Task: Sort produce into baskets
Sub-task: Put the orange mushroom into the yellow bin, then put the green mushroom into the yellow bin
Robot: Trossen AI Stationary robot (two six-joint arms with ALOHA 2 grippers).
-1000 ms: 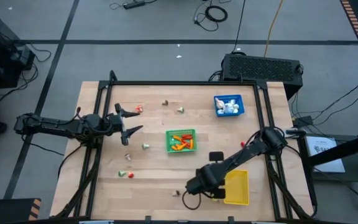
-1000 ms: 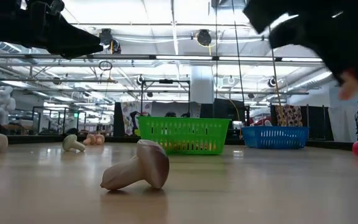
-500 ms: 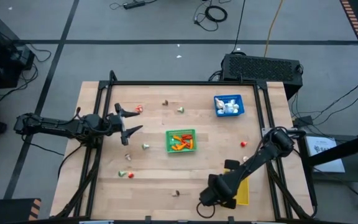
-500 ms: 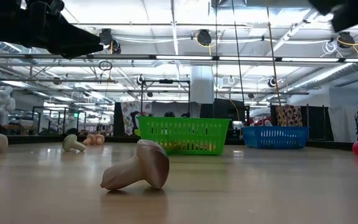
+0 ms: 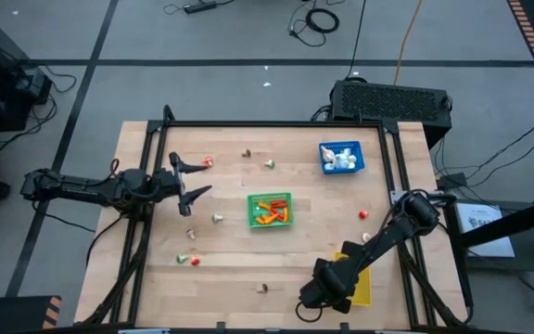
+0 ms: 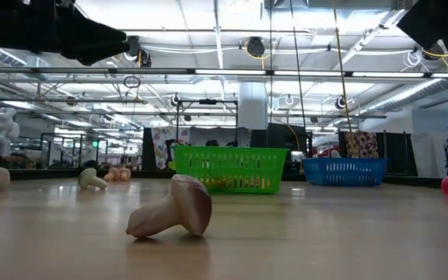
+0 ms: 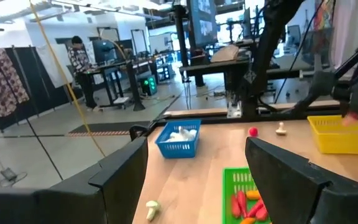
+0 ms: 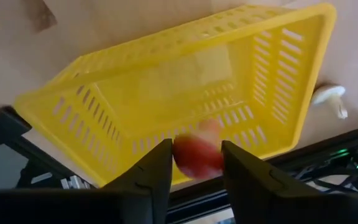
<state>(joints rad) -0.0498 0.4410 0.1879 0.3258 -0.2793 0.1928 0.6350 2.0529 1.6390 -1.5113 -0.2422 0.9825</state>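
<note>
**Red piece pinched over the yellow basket**

Jaws of the right gripper [image 8: 196, 163] pinch a small red-and-pale piece of produce [image 8: 199, 153], held right above the yellow basket [image 8: 135, 74], whose mesh floor looks bare in the right wrist view. From overhead, the right gripper [image 5: 311, 303] sits at the near edge of the worktop [image 5: 230, 255], just beside the yellow basket [image 5: 360, 283], which the arm partly covers. A white mushroom [image 8: 330, 98] lies on the wood just outside the basket's wall.

Jaws of the left gripper [image 5: 193, 179] stand spread and hold nothing, hovering over the left side of the worktop, apart from any piece.

The green basket [image 5: 270, 210] sits near the middle of the worktop and holds orange and red pieces. The blue basket [image 5: 341, 157] stands toward the far right corner and holds white pieces.

Loose produce is scattered over the wood: a red piece [image 5: 208, 162] near the left gripper, two small pieces [image 5: 270, 164] along the far side, a pale piece [image 5: 217, 219] left of the green basket, a red and green pair [image 5: 189, 261] toward the near left, a brown mushroom [image 5: 263, 289] by the near edge, and a red piece [image 5: 363, 214] on the right.

At table height, the brown mushroom [image 6: 173, 208] lies on its side close to the camera, with the green basket [image 6: 230, 169] and blue basket [image 6: 344, 171] behind it. Beyond is a large workshop with ceiling lights, racks and desks; a person [image 7: 79, 59] stands at a desk far off.
</note>
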